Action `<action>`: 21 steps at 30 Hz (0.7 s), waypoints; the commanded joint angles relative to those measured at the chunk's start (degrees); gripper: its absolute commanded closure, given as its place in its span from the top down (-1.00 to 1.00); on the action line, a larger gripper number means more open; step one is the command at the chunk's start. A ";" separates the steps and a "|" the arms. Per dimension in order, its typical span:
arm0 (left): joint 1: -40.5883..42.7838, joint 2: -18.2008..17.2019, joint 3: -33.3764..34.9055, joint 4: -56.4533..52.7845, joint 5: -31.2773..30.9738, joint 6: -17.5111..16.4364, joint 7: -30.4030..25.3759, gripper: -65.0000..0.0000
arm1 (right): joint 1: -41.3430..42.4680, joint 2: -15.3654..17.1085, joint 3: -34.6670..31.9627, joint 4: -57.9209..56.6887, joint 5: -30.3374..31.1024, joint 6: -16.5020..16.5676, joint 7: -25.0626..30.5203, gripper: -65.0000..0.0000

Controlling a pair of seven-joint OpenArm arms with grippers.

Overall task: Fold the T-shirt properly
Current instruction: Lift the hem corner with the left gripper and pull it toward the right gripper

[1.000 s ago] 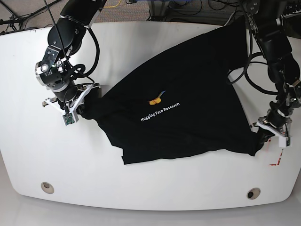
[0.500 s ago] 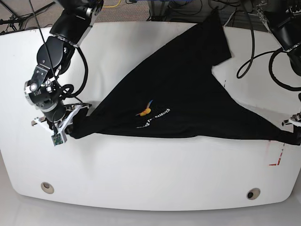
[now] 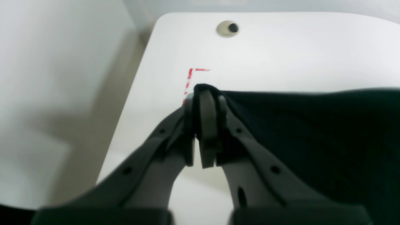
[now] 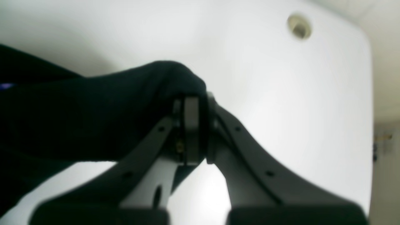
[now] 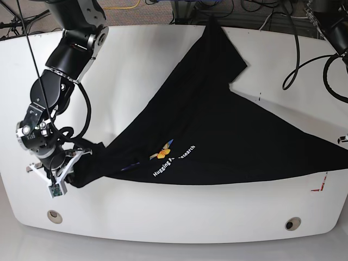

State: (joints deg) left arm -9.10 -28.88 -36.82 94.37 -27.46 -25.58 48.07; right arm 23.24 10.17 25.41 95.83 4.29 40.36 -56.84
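T-shirt (image 5: pixel 217 125) cloth, plain black and soft, lies stretched across the white table (image 5: pixel 136 70) as a broad triangle, pulled taut between the two arms. One point of it reaches the table's far edge, one runs out to the base view's right edge, and one bunches at the lower left. Near its lower middle sits a small yellow-orange emblem (image 5: pixel 165 150) above a slanted line of white lettering (image 5: pixel 173 161).

The right gripper (image 4: pixel 195 125) is clenched on a rounded, gathered bunch of the cloth, which wraps over its fingertips; in the base view this gripper (image 5: pixel 73 169) sits near the table's left front. The left gripper (image 3: pixel 203 125) is likewise clamped on a thin pinch of fabric folded over its tips, just beside a red dashed corner mark (image 3: pixel 190 78) on the table near a round hole (image 3: pixel 227 28).
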 commanded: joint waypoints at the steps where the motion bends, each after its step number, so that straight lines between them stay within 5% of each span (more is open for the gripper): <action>1: -2.28 -2.28 -0.59 2.56 -0.71 0.22 -2.23 -1.00 | 4.05 1.30 0.13 0.92 0.23 -0.36 1.67 -0.94; 21: -22.68 -2.37 1.26 3.17 -0.45 0.31 3.22 -1.00 | 29.11 4.99 -9.80 -5.68 0.06 -0.36 1.76 -0.93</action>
State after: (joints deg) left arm -27.90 -29.85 -36.56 96.75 -27.38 -25.52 52.34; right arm 47.22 14.15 16.38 89.82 4.25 40.51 -56.82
